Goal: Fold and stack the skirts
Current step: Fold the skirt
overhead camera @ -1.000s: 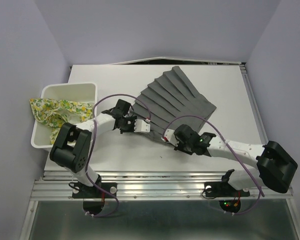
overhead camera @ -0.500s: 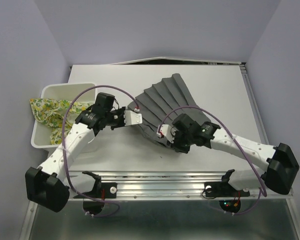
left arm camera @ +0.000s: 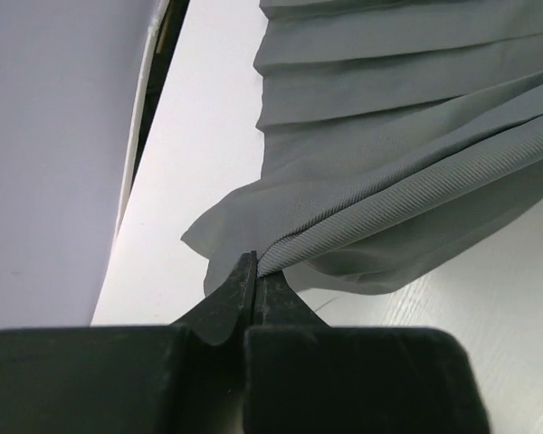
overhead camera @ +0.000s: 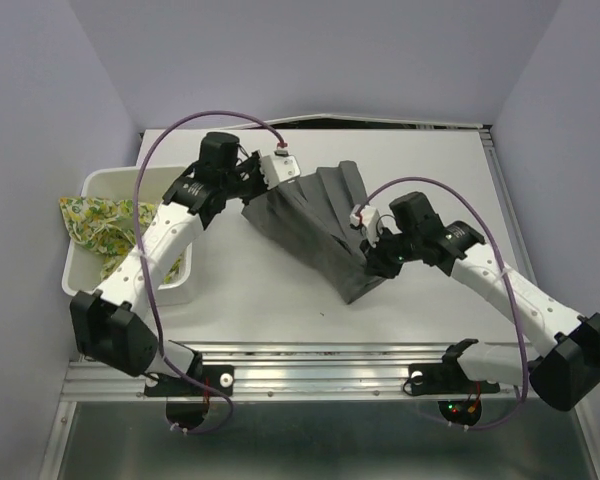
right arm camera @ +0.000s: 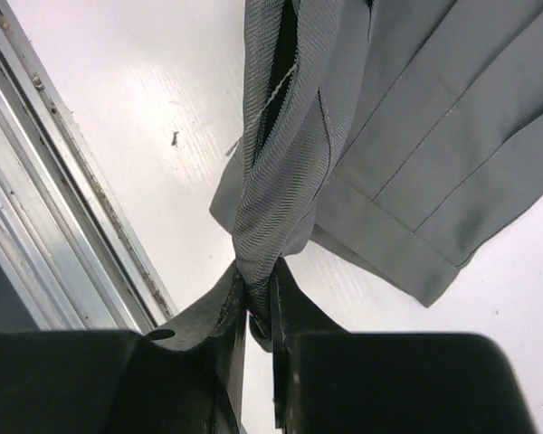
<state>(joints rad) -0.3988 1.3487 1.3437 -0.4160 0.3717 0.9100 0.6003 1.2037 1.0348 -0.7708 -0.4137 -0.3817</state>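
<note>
I have the grey skirt (overhead camera: pixel 315 225) bunched and stretched between both claws over the middle of the tabletop (overhead camera: pixel 230 290). My left claw (overhead camera: pixel 288 172) is clenched on its ribbed edge at the far end, and my right claw (overhead camera: pixel 372 265) pinches the same band at the near end. The lemon-print skirt (overhead camera: pixel 95 222) lies crumpled in the white basket (overhead camera: pixel 72 275) at the left, spilling over its rim.

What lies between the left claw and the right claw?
The grey pleated skirt spans the gap, left claw and right claw each pinching its edge; the top external view shows it.
</note>
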